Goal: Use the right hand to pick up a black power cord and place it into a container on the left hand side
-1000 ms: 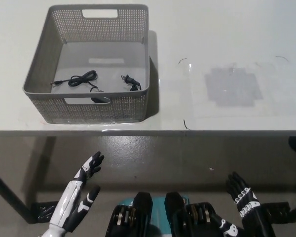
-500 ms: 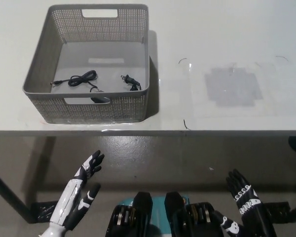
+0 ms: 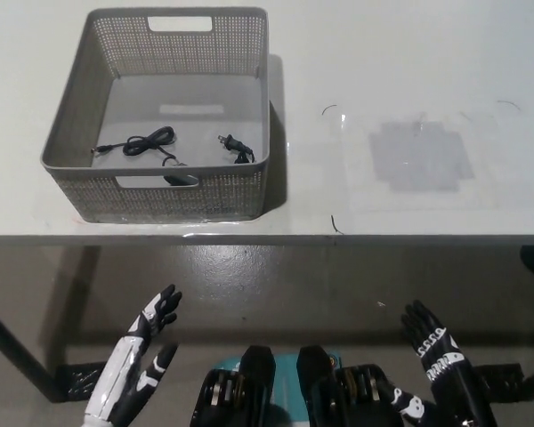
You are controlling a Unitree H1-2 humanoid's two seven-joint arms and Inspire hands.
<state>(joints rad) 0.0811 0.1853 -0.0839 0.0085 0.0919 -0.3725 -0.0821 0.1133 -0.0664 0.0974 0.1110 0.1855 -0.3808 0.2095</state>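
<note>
The left hand has sunk slightly since a second ago; nothing on the table [image 3: 409, 53] has shifted. White left hand [image 3: 141, 363] and black right hand [image 3: 434, 349] hang below the near edge, fingers spread, holding nothing. Black power cord [image 3: 149, 140] lies inside the gray basket [image 3: 249, 53] at far left. Placement looks done; next is simply resting.

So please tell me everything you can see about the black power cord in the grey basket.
The black power cord is thin and dark, and looks rubber-coated. It lies loose on the floor of the grey perforated basket, toward its front wall. One part forms a small coil on the left; a plug end lies on the right. Part of it is hidden behind the front rim. Only the basket floor touches it; neither hand is near.
</note>
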